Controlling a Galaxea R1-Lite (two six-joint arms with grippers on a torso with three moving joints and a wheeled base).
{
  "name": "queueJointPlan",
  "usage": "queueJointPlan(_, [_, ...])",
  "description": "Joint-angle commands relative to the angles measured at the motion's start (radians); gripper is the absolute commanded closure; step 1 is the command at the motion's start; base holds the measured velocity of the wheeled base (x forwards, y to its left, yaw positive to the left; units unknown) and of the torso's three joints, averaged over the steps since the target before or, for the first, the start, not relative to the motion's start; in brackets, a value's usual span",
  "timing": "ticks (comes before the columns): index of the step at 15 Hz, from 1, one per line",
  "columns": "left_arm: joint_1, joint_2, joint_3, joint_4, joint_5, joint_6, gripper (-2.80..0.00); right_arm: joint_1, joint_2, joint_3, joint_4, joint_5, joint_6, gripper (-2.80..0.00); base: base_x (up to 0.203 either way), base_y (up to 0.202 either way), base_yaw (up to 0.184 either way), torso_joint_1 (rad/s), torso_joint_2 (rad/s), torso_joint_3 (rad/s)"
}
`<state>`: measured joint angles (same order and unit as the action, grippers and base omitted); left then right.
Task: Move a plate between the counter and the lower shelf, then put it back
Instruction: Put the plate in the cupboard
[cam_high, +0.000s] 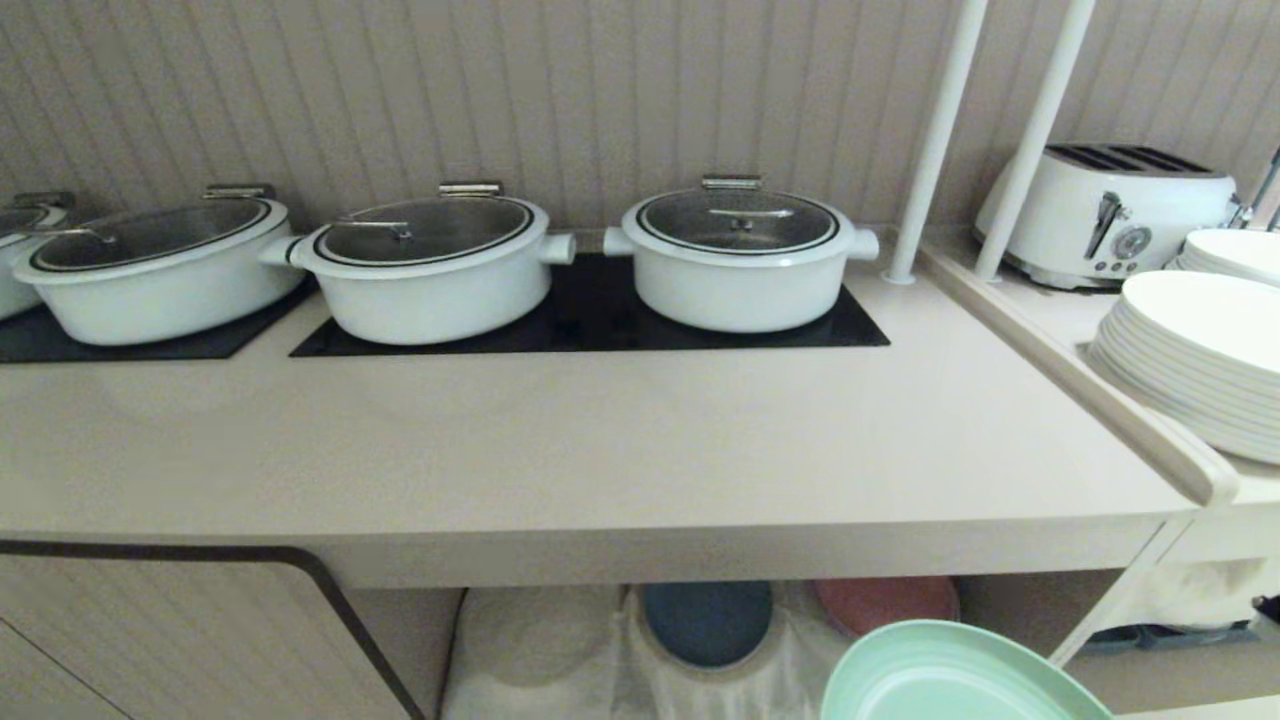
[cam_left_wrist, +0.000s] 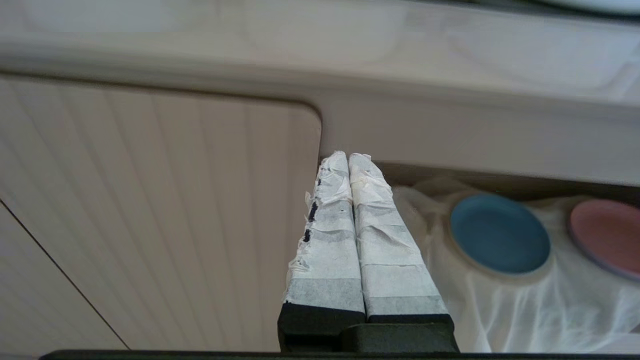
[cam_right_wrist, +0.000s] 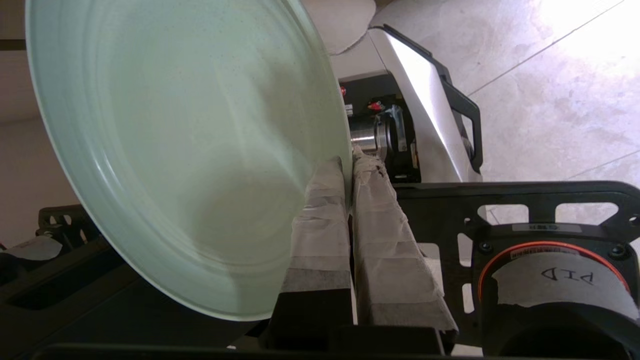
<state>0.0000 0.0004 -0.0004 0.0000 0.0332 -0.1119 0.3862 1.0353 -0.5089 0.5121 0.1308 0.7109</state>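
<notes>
Fingers (cam_right_wrist: 325, 210) of your right gripper (cam_right_wrist: 348, 165) pinch only the mint-green plate (cam_right_wrist: 190, 150) rim. Tilted, it could slip free or clip the bench (cam_high: 600, 450) edge.

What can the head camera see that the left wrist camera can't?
Only the head view shows the white pots on the hob, the toaster, the stack of white plates and the green plate low in front of the counter. Only the left wrist view shows the left gripper, its taped fingers pressed together, in front of the cabinet door. Both show the counter edge and, under it, the lower shelf with its white cloth, the blue plate and the pink plate.
</notes>
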Motion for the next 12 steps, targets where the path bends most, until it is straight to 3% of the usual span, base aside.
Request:
queueJointPlan(1, [0.000, 0.000, -0.001, 0.000, 0.001, 0.000, 0.00, 0.000, 0.002, -0.001, 0.003, 0.001, 0.004, 0.00, 0.000, 0.000, 0.000, -0.271, 0.54, 0.265])
queueJointPlan(12, [0.000, 0.000, 0.000, 0.000, 0.001, -0.001, 0.00, 0.000, 0.002, 0.000, 0.006, 0.001, 0.002, 0.00, 0.000, 0.000, 0.000, -0.266, 0.53, 0.264])
